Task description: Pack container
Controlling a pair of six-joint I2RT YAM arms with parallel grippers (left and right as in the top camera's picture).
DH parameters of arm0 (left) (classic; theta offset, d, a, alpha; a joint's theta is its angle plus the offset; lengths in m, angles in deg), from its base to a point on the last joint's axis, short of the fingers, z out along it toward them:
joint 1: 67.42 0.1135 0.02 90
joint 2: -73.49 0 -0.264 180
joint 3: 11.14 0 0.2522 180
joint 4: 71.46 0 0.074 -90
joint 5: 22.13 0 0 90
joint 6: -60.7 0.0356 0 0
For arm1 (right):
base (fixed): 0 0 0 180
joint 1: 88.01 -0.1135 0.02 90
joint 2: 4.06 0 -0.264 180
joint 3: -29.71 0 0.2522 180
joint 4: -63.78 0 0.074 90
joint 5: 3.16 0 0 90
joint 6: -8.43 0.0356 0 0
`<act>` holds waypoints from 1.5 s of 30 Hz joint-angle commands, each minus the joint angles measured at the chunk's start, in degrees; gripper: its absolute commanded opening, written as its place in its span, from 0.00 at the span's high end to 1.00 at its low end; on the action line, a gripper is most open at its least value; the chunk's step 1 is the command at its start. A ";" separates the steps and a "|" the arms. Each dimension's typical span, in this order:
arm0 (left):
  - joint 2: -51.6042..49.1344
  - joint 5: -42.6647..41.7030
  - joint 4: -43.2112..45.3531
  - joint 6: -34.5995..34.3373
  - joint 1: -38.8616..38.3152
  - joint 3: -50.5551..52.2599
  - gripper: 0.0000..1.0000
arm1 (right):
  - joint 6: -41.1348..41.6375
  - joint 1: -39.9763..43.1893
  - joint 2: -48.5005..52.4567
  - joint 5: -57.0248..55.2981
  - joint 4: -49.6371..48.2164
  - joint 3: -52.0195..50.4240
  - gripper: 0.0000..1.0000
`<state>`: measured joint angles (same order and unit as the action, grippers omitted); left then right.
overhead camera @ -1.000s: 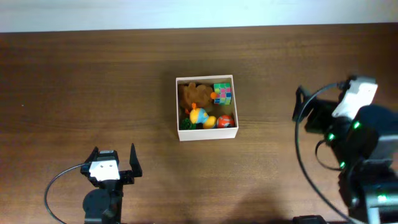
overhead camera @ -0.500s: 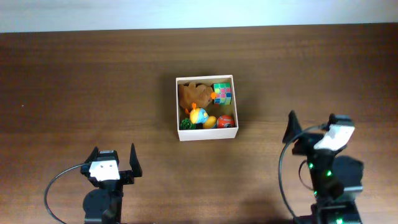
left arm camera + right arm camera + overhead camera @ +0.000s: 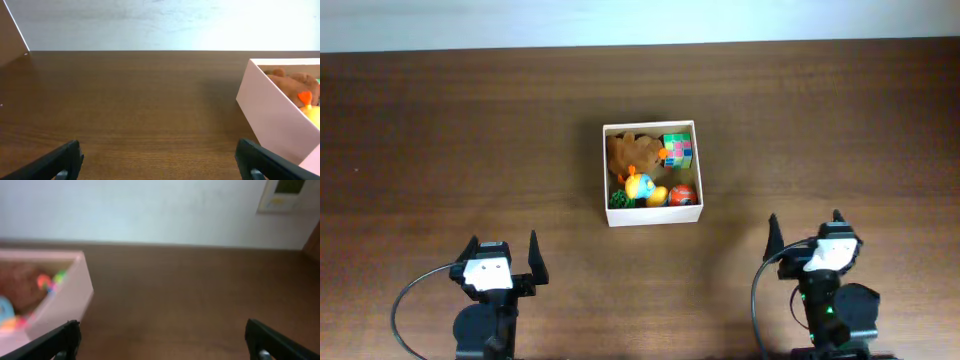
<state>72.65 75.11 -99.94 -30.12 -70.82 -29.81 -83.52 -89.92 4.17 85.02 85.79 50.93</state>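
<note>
The container (image 3: 653, 216) is a square white box in the middle of the table, holding a brown plush (image 3: 631, 152), a colourful cube (image 3: 677, 149), a yellow and blue toy (image 3: 642, 187) and a red ball (image 3: 682, 194). My left gripper (image 3: 503, 255) rests near the front left, open and empty. At the front right my right gripper (image 3: 804, 231) is also open and empty. The left wrist view has the container (image 3: 270, 117) on its right side, beyond the right finger. In the right wrist view the container (image 3: 60, 300) appears blurred at left.
Dark wooden tabletop (image 3: 470, 130) stretches all round the box. A pale wall (image 3: 620, 20) runs along the table's far edge. Cables loop beside each arm base.
The right arm has drawn back from the right edge and come down to the front right of the table. The left arm and the box have not moved.
</note>
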 commanded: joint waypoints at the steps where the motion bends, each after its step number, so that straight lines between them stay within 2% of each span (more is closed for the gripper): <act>1: 0.55 -0.42 0.17 1.11 0.31 0.35 0.01 | -3.80 -0.26 -0.66 -1.42 3.89 -0.83 0.01; 5: 0.55 -0.42 0.20 1.11 0.31 0.35 0.01 | -3.82 -0.26 -2.80 -2.78 9.38 -1.68 0.01; 13: 0.55 -0.42 0.17 1.11 0.31 0.35 0.01 | -3.82 -0.31 -7.91 -2.89 9.11 -2.16 0.01; 45: 0.55 -0.42 0.17 1.11 0.31 0.35 0.01 | -3.80 -0.33 -8.04 -0.15 9.35 -2.16 0.01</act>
<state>72.65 75.11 -99.94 -30.12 -70.82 -29.81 -86.80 -89.94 -3.26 84.17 95.13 49.23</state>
